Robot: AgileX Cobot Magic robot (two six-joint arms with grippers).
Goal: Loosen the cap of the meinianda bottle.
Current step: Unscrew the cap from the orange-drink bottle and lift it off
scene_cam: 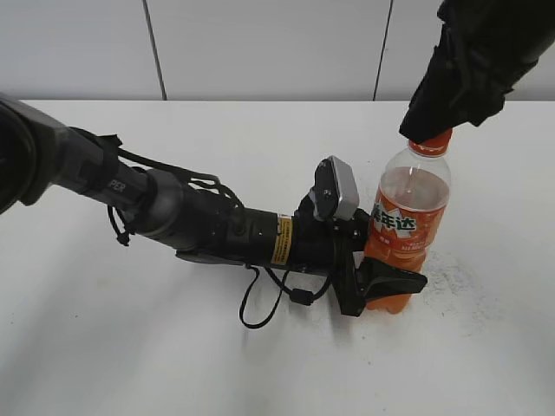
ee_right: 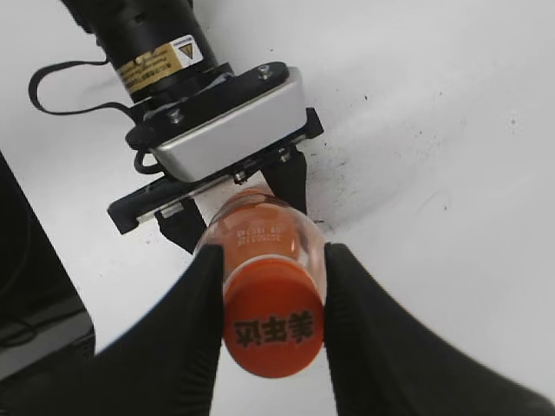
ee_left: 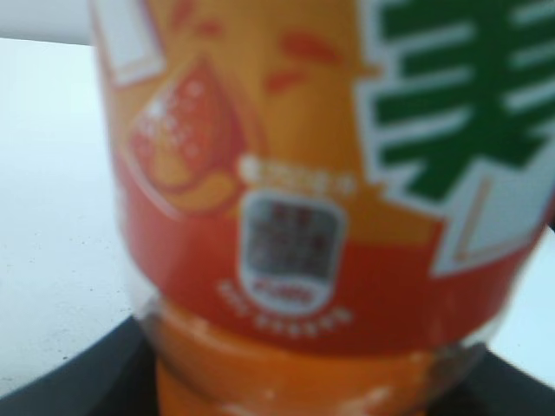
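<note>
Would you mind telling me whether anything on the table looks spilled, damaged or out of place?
Nothing looks spilled or damaged. The meinianda bottle stands upright with its cap on. The only oddity is dark specks scattered on the table beside the bottle's base.

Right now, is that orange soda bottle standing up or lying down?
Standing up. The bottle rests on its base on the table, cap at the top, with one gripper around its lower body.
</note>
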